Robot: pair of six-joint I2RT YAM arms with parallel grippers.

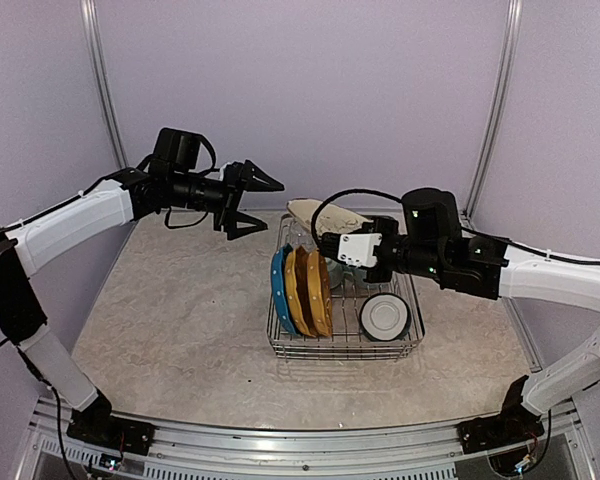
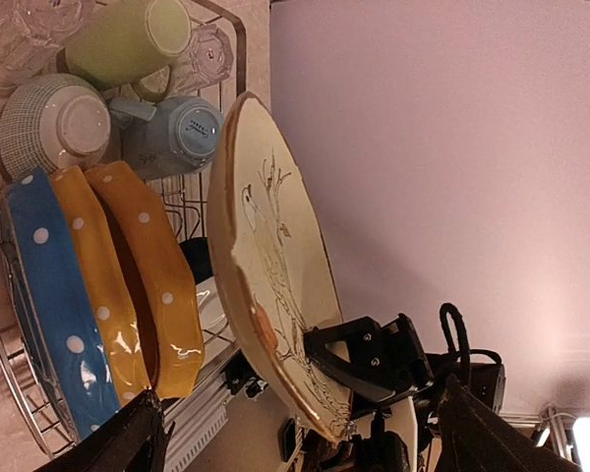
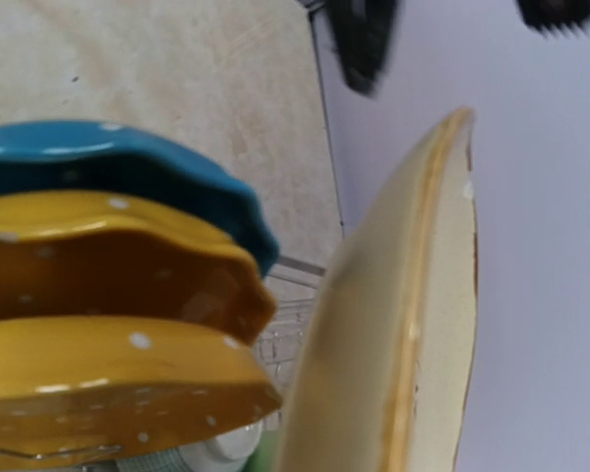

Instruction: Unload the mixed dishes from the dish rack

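Plate (image 1: 325, 217), cream round ceramic, bird-painted, clamped by right gripper (image 1: 330, 243), tilted above 12 o'clock end of silver wire dish rack (image 1: 345, 350). Left gripper (image 1: 268, 205) spread open at rack's 10 o'clock.

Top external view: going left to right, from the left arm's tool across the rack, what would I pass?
Left tool, blue dotted plate, two yellow plates, white bowl.

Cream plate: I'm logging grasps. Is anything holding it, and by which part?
The right gripper holds the cream plate by its rim; the left gripper holds nothing.
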